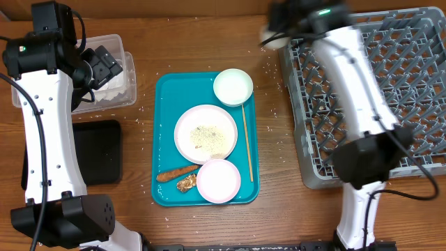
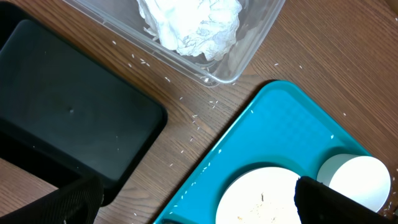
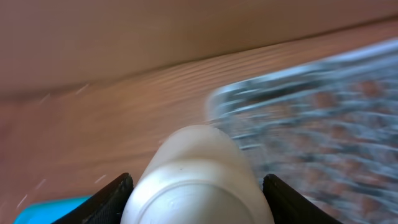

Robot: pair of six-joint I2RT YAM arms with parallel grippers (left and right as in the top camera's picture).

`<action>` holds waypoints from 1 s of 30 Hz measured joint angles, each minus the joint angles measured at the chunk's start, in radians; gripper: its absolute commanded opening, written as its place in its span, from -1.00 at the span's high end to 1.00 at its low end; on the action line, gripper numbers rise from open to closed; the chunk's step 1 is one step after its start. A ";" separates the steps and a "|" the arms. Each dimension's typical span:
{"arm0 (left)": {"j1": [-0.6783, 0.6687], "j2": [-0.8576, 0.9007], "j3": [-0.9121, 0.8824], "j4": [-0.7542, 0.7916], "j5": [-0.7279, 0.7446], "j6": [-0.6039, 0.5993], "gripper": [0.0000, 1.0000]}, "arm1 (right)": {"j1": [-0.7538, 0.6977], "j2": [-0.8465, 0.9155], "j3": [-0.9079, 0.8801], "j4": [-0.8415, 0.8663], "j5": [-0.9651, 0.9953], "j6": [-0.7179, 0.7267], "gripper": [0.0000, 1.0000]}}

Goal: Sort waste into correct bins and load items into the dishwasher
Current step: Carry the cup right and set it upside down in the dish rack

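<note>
On the teal tray (image 1: 167,90) stand a white plate (image 1: 205,134) dusted with rice grains, a bowl (image 1: 233,86) behind it and a second bowl (image 1: 218,180) in front. An orange carrot strip (image 1: 176,173) and a golden scrap (image 1: 186,183) lie by the front bowl. My right gripper (image 3: 199,202) is shut on a small white cup (image 3: 199,177), held near the far left corner of the grey dish rack (image 1: 376,84). My left gripper (image 2: 199,208) hangs open and empty over the clear tub (image 1: 118,49), which holds a crumpled napkin (image 2: 193,25).
The black tray (image 1: 97,150) lies in front of the clear tub, left of the teal tray. A thin wooden stick (image 1: 247,139) rests along the teal tray's right side. Loose rice grains (image 2: 193,121) are scattered on the wooden table around the tray and tub.
</note>
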 measured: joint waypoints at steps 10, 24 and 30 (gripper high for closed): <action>0.000 0.000 0.000 0.000 -0.012 0.020 -1.00 | -0.426 -0.016 0.023 -0.201 0.071 0.073 -0.01; 0.000 0.000 0.000 0.007 -0.055 0.036 -1.00 | -0.710 -0.014 -0.156 -0.217 0.086 0.094 -0.14; 0.000 0.000 0.000 0.014 -0.057 0.036 -1.00 | -0.708 -0.012 -0.213 -0.217 0.079 0.096 -0.41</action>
